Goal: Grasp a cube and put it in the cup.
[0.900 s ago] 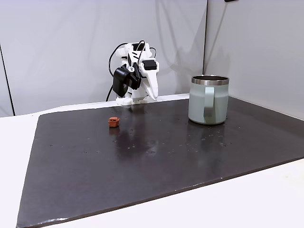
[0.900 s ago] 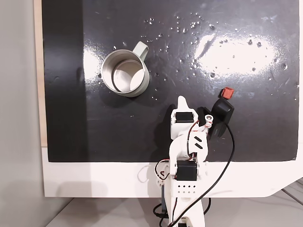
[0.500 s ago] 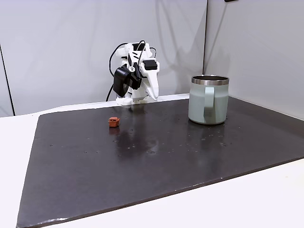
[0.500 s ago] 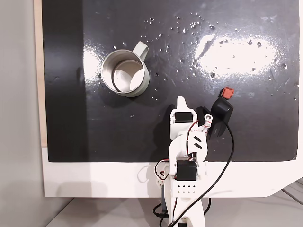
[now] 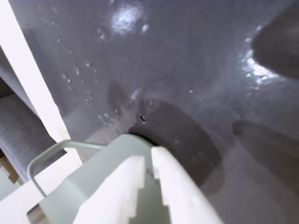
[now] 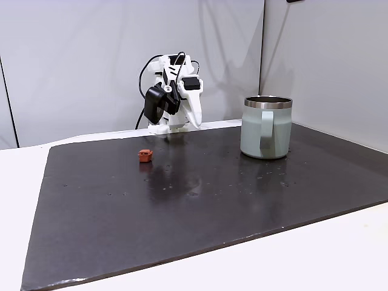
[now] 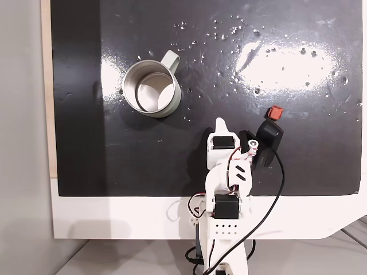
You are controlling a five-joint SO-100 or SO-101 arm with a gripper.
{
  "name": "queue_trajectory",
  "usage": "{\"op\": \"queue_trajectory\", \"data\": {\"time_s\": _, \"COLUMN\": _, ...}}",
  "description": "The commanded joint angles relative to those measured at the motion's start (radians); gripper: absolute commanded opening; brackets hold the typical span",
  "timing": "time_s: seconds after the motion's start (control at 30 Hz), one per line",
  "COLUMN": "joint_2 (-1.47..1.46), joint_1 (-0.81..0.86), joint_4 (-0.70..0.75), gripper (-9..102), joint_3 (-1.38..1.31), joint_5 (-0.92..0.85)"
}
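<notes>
Fixed views show little red-brown cube (image 6: 144, 156) lying alone on dark surface (image 6: 200, 200), well apart from mint-green cup (image 6: 265, 127). Arm folded up at back edge. Wrist view: jaws nearly closed, holding nothing. Task not started; grab and drop both left.

Even, bright indoor light. Strong white glare patches on the glossy black mat (image 7: 298, 63) in a fixed view, with speckled highlights. Wrist view soft and blurred, near fingers (image 5: 121, 186) out of focus, washed-out sheen. Shadows faint.
</notes>
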Motion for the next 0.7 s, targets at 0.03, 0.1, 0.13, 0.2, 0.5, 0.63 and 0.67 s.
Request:
{"op": "queue_trajectory", "data": {"time_s": 0.03, "joint_2": 0.011, "joint_1": 0.002, "joint_4": 0.069, "gripper": 0, "joint_3": -0.150, "joint_5": 0.011}}
{"op": "queue_trajectory", "data": {"time_s": 0.1, "joint_2": 0.011, "joint_1": -0.002, "joint_4": 0.092, "gripper": 0, "joint_3": -0.196, "joint_5": -0.002}}
{"op": "queue_trajectory", "data": {"time_s": 0.13, "joint_2": 0.011, "joint_1": -0.002, "joint_4": 0.101, "gripper": 0, "joint_3": -0.216, "joint_5": -0.011}}
{"op": "queue_trajectory", "data": {"time_s": 0.2, "joint_2": 0.011, "joint_1": 0.003, "joint_4": 0.121, "gripper": 0, "joint_3": -0.252, "joint_5": -0.029}}
{"op": "queue_trajectory", "data": {"time_s": 0.5, "joint_2": -0.127, "joint_1": 0.075, "joint_4": 0.225, "gripper": 0, "joint_3": -0.528, "joint_5": -0.063}}
{"op": "queue_trajectory", "data": {"time_s": 0.63, "joint_2": -0.273, "joint_1": 0.138, "joint_4": 0.247, "gripper": 0, "joint_3": -0.687, "joint_5": -0.060}}
{"op": "queue_trajectory", "data": {"time_s": 0.67, "joint_2": -0.307, "joint_1": 0.153, "joint_4": 0.256, "gripper": 0, "joint_3": -0.730, "joint_5": -0.060}}
